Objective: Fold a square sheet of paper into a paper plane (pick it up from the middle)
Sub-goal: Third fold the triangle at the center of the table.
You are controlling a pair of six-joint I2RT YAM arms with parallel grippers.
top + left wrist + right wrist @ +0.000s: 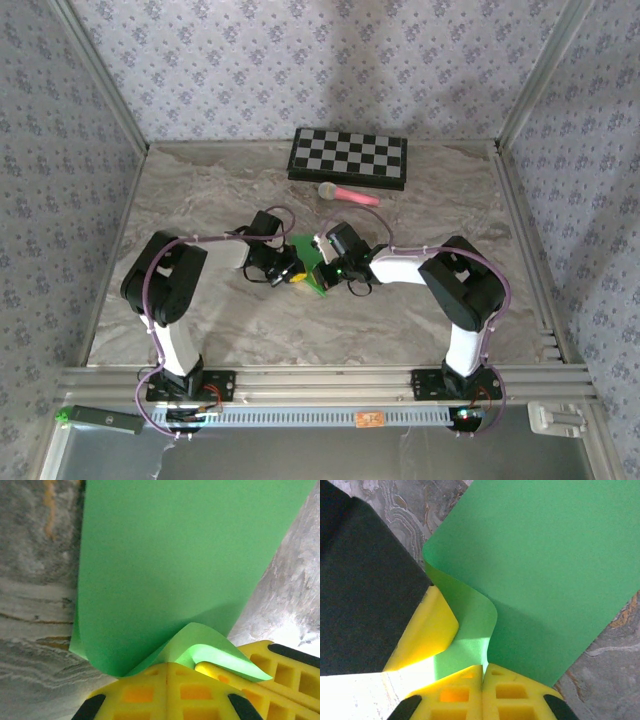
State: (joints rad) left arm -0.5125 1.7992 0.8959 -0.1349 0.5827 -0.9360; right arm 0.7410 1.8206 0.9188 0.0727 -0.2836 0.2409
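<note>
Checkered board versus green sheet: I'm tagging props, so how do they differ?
The green sheet is plain green; the checkered board is black-and-white squares. The sheet is curled, pinched by the left gripper and right gripper; the board lies flat, untouched, farther back. Both are over the marble table.

Left end effector (291,275) and right end effector (323,273) crowd each other mid-table; microphone (348,194) and checkered board (348,158) block beyond.

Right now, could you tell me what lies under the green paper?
The left fingers and right fingers pinch the green paper; marbled tabletop shows around it, but anything directly beneath is covered.
</note>
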